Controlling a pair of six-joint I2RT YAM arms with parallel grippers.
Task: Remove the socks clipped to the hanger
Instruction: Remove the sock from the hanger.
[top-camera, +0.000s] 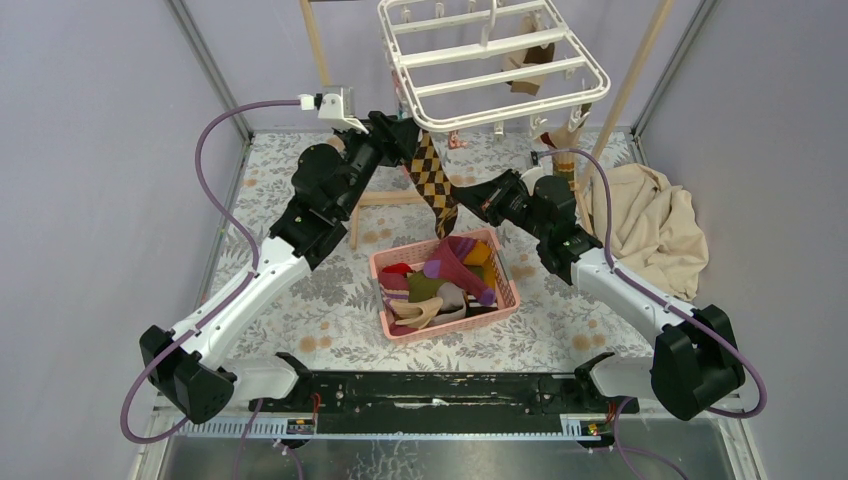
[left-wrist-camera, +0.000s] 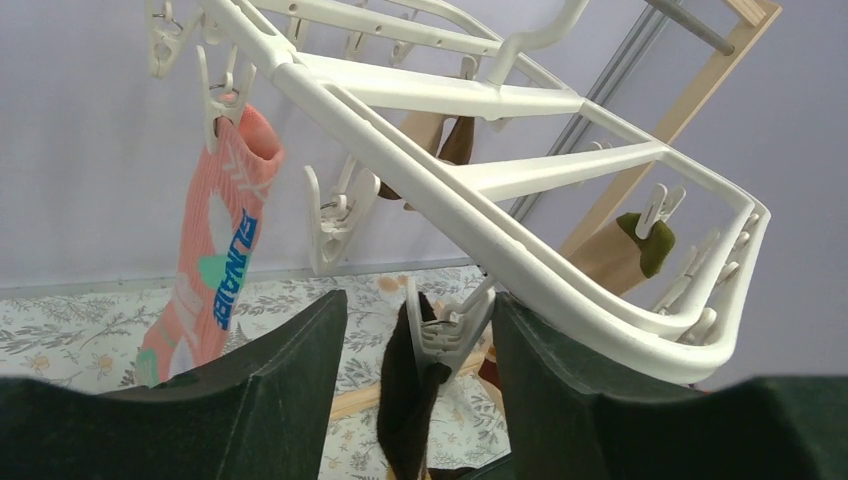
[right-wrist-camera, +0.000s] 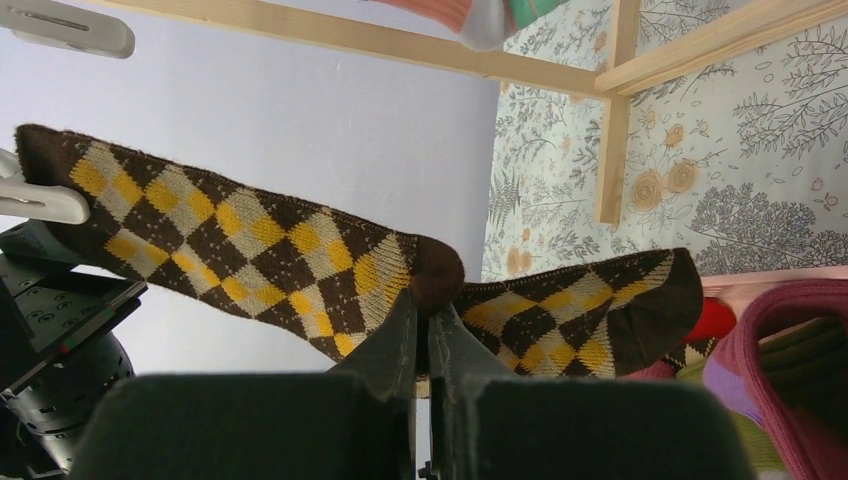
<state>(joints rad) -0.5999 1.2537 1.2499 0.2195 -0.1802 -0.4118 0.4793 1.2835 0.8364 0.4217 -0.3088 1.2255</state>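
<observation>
Socks of several colours hang from a white plastic rectangular drying hanger (top-camera: 490, 62) with crossbars, which is suspended high at the far side of the floral-patterned bench (top-camera: 300, 300). A brown-and-yellow argyle fabric sock (top-camera: 436, 188) hangs from the hanger's near rail, slanting down toward a pink plastic slatted basket (top-camera: 507, 283).

In the left wrist view the left jaws stand well apart, one dark finger on each side of a small white plastic clip (left-wrist-camera: 447, 335) that pinches the dark brown cuff of this sock. Whether either finger touches the clip cannot be told. Further along the same hanger, a coral knitted sock with blue lettering (left-wrist-camera: 215, 250) dangles from a clip at the left. A long tan sock with an olive-green end (left-wrist-camera: 646, 245) hangs from a clip near the rounded right corner.

The right jaws are pressed together on the argyle sock at its dark brown heel, seen plainly in the right wrist view. The leg of the sock runs off to the left and the foot to the right. The toe lies close above the basket.

Inside the basket sits a loose heap of socks (top-camera: 452, 275), purple, magenta, red, green and tan. A crumpled beige cloth (top-camera: 650, 225) lies on the bench to the right, beside the right arm (top-camera: 560, 240).
</observation>
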